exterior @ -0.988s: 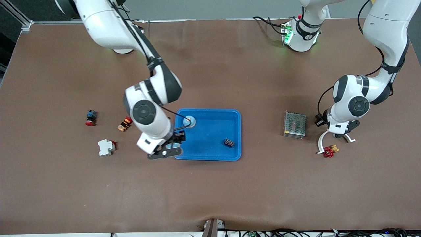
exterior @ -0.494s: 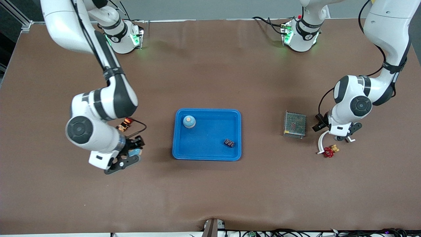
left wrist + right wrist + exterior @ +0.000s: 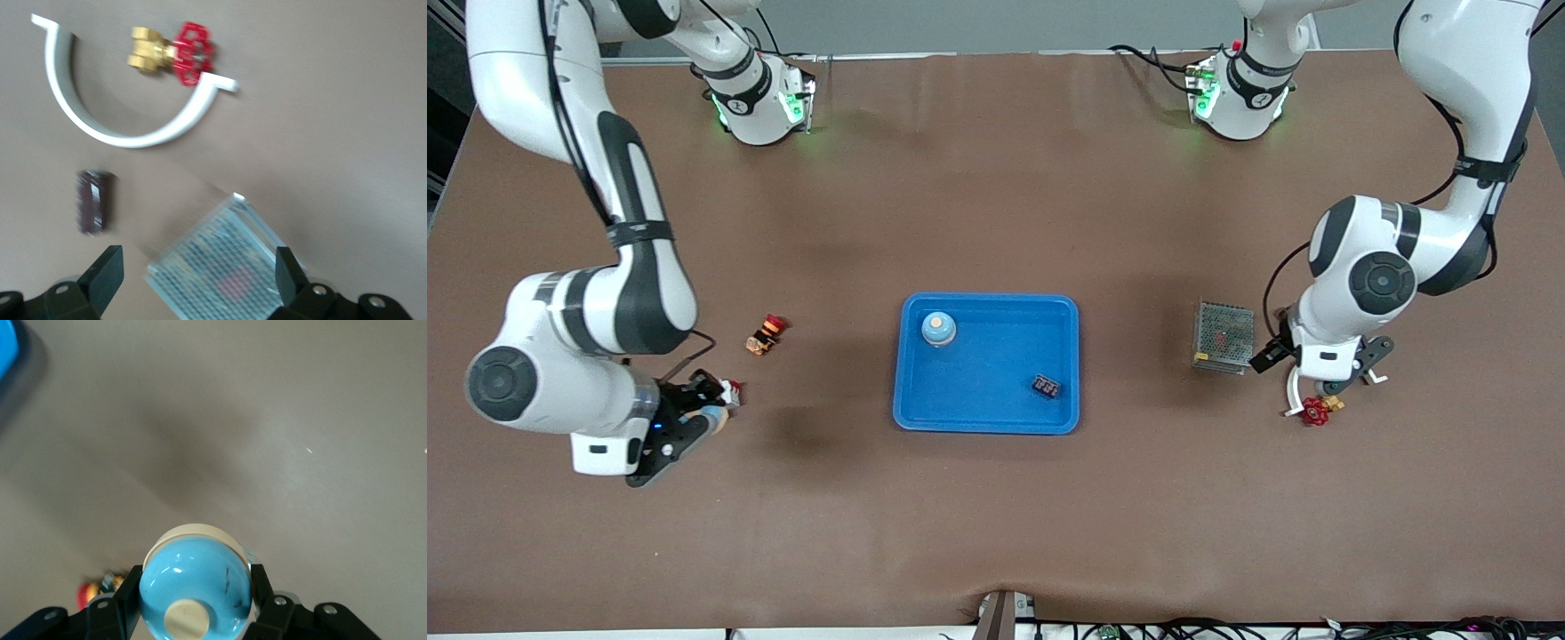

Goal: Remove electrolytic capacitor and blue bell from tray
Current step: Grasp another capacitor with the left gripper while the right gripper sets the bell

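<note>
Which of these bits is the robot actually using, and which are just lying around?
Job: blue tray, bell in it, small black part in it, second bell held by right gripper over the table; left gripper open over the mesh box.
Lying about: mesh box, red valve, white clip, orange-red button.

Brown worktop (image 3: 996, 516) with scattered parts.
On it: blue tray (image 3: 1069, 356), metal mesh box (image 3: 1224, 335), red-handled valve (image 3: 1314, 410) beside white curved bracket (image 3: 1288, 389), red-capped button (image 3: 766, 334).

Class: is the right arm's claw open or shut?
Shut: the right claw clamps a blue bell, its fingers pressed against both sides.
</note>
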You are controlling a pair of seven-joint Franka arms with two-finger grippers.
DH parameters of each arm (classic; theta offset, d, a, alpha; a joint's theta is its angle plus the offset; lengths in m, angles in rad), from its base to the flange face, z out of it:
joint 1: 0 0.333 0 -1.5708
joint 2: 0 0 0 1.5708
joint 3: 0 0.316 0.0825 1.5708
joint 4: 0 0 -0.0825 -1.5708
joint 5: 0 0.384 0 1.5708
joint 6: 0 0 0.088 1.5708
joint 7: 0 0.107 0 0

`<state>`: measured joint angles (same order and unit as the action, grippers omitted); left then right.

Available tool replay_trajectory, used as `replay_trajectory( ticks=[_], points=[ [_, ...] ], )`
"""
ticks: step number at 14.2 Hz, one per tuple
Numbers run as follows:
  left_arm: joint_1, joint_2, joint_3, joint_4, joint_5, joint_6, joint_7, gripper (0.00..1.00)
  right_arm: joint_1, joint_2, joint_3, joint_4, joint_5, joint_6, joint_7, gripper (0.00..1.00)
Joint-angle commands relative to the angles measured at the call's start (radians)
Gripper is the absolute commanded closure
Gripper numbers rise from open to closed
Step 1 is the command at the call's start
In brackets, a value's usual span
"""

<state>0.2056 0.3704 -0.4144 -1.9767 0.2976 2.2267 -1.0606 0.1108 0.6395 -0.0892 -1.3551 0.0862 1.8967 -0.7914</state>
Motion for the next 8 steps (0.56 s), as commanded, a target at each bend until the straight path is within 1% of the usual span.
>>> replay_trajectory(
  ticks=[1,5,8],
  points=[
    [-0.035,0.057,-0.058,0.103,-0.015,-0.045,-0.149,0.0,-0.061,-0.004,0.017,-0.018,0.012,0.007,-0.167,0.61],
    [-0.155,0.122,-0.06,0.231,-0.099,-0.065,-0.289,0.0,-0.128,0.014,0.016,-0.025,0.006,0.053,-0.392,0.61],
    [-0.213,0.191,-0.06,0.318,-0.118,-0.065,-0.364,0.0,-0.167,0.025,0.016,-0.08,0.001,0.134,-0.537,0.61]
  ],
)
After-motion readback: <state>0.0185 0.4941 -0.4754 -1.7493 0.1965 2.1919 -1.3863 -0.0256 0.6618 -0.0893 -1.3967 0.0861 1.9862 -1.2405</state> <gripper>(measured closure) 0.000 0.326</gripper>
